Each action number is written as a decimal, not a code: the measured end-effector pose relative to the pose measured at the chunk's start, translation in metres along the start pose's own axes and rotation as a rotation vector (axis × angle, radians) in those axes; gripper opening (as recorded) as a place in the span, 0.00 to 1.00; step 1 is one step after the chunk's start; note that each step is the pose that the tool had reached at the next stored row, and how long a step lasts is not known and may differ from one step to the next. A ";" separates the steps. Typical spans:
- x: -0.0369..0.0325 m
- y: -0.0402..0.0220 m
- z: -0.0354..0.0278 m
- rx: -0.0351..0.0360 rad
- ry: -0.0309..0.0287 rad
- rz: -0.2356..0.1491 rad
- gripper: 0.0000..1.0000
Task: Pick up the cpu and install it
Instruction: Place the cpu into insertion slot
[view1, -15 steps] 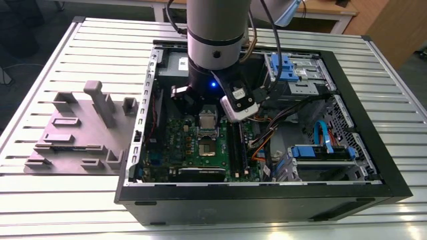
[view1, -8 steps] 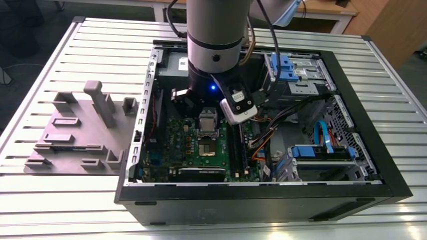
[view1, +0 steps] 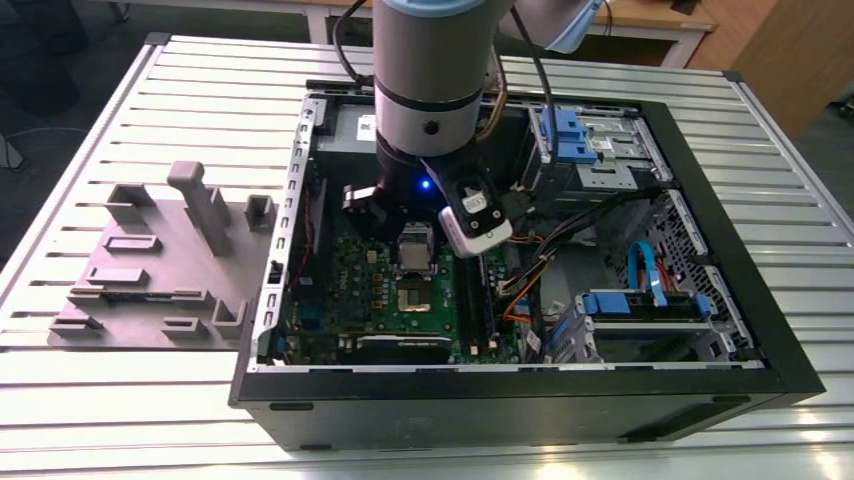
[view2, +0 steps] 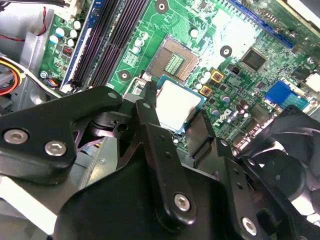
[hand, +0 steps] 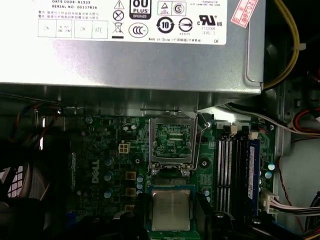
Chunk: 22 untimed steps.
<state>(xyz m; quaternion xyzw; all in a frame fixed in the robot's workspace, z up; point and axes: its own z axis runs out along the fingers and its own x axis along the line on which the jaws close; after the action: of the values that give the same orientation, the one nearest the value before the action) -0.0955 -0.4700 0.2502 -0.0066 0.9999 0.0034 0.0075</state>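
Note:
The cpu (view2: 178, 104), a small silvery square with a pale green rim, sits between two black fingers (view2: 149, 116) in both wrist views. My gripper (view2: 175, 109) is shut on it from two opposite sides. The open socket (view2: 175, 59) with its metal frame lies on the green motherboard (view2: 235, 30) just beyond the chip and is bare. In the first wrist view the cpu (hand: 171, 210) hangs in my gripper (hand: 171, 216) close to the socket (hand: 171, 140). In the exterior view the arm (view1: 427, 110) reaches down into the open computer case (view1: 507, 385).
The grey power-supply box (hand: 130, 55) borders the board past the socket. Long black memory sticks (hand: 232, 170) run alongside the socket. A black fan (view2: 287, 150) stands close to the fingers. Cables (view1: 534, 270) and blue drive bays (view1: 574, 135) crowd the case's right. A grey fixture (view1: 160, 260) rests on the slatted table.

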 end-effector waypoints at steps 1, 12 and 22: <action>0.0000 -0.0002 0.0004 0.0000 0.0000 0.000 0.47; 0.0000 -0.0015 0.0022 -0.0001 0.0000 0.000 0.47; 0.0000 -0.0052 0.0090 0.0001 -0.0001 0.000 0.47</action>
<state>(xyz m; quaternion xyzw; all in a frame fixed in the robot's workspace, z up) -0.0952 -0.4752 0.2412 -0.0066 0.9999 0.0033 0.0076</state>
